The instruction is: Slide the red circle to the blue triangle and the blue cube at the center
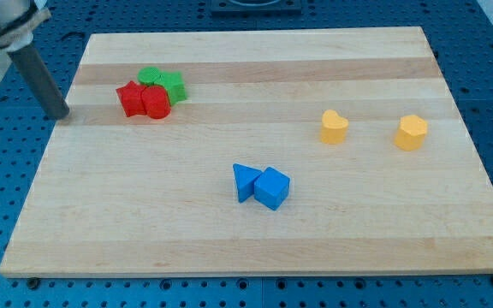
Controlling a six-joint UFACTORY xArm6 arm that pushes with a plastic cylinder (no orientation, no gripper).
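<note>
Rod: a straight dark rod is slanting down from the view's top left corner, outside the bench's left edge.
My tip (pixel 61 114): it is sitting at the far left edge of the bench (pixel 229 239), to the left of the red and green cluster and apart from it, touching no block.
Jaws: the arm is carrying no jaws, only the rod, so no spread or pinching state is showing.
Red circle (pixel 156 102): it is lying in the far left part of the bench, on the near right side of the cluster, touching the red star on its left.
Red star (pixel 131 98): it is lying at the cluster's left side, nearest to my tip.
Green blocks (pixel 163 82): two are sitting just behind the red pair, touching them; their shapes are not clear.
Blue triangle (pixel 246 181): it is lying near the bench centre, well apart from the red circle, to the right and nearer.
Blue cube (pixel 271 188): it is touching the blue triangle's right side.
Yellow heart (pixel 334 126): it is lying right of centre, alone.
Yellow hexagon-like block (pixel 411 132): it is lying further right, apart from the yellow heart.
</note>
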